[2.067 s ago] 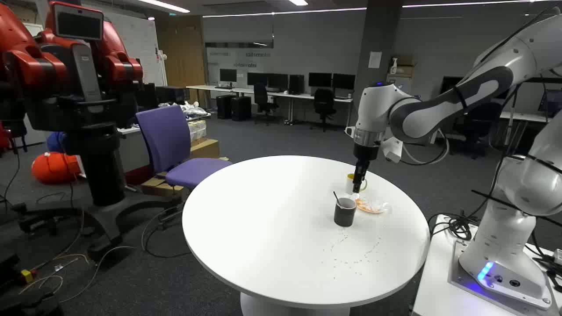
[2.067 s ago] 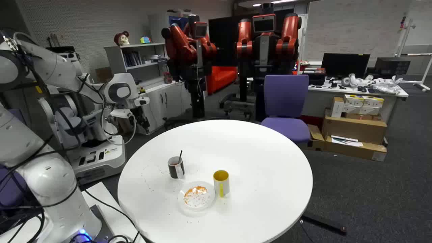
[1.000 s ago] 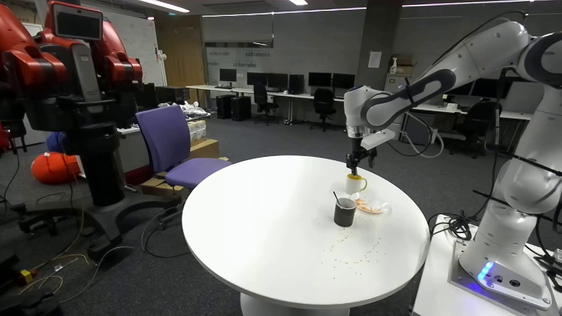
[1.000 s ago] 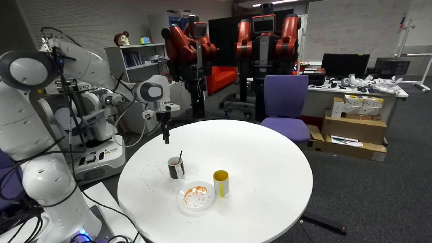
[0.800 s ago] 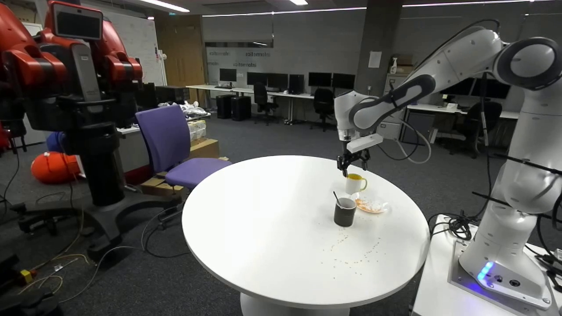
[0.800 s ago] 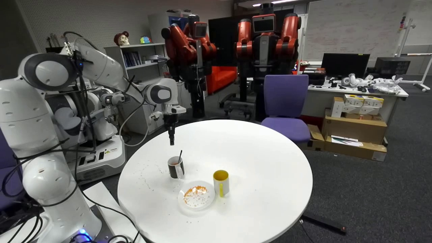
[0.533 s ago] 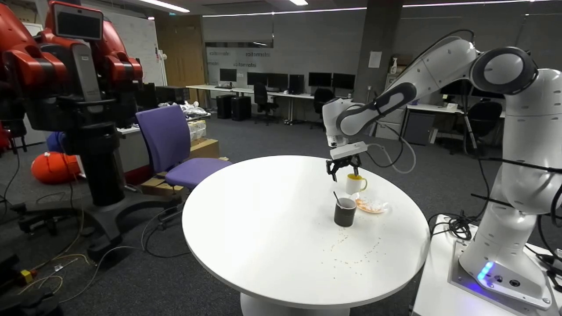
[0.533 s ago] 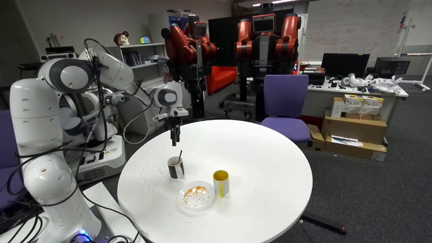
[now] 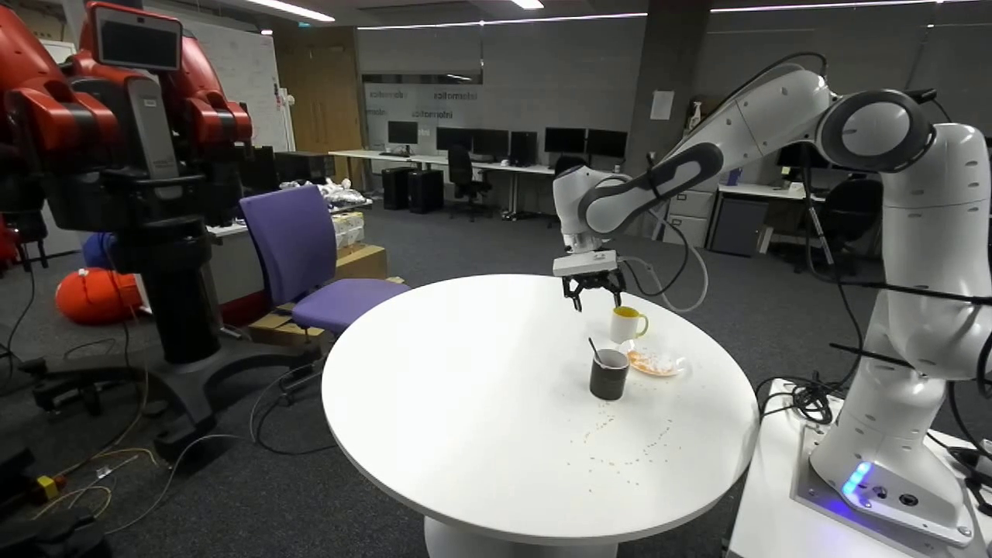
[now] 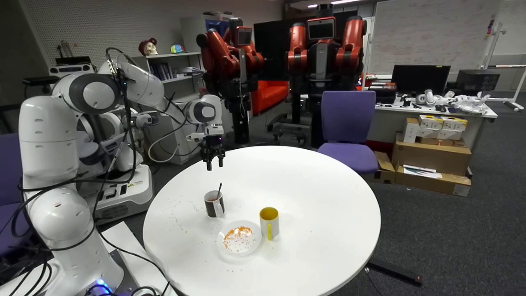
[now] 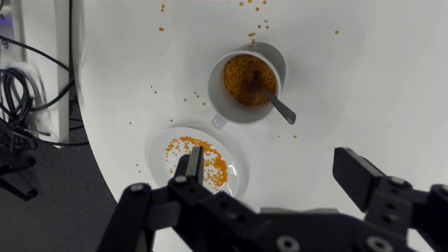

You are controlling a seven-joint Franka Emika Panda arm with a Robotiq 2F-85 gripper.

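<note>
In the wrist view, a black two-finger gripper (image 11: 269, 157) reaches in from the bottom of the frame, its fingers spread wide apart with nothing between them. Near the top centre stands a black-and-white cylindrical mug (image 11: 225, 104), partly filled with small orange grains (image 11: 232, 77); a dark, slim-handled spoon (image 11: 284, 111) leans out over its rim towards the lower right. A round white plate (image 11: 157, 159), strewn with more grains, lies to the mug's lower left, partly covered by a finger. An off-centre descent could, I judge, press a fingertip onto the spoon handle and flick grains out, or catch the plate's rim and tip it.

In an exterior view, the gripper (image 9: 597, 304) hangs right of centre over a round white table (image 9: 465, 418), apparently touching nothing. One fingertip appears just above a white mug with yellow lining and handle (image 9: 622, 330), but depth is hard to judge here.

In an exterior view, the gripper (image 10: 215, 167) hangs left of centre, beyond the black-and-white mug and well apart from the yellow-lined one. That one stands just beside the plate; I cannot tell whether they touch. A low sideways sweep could probably topple either mug.
</note>
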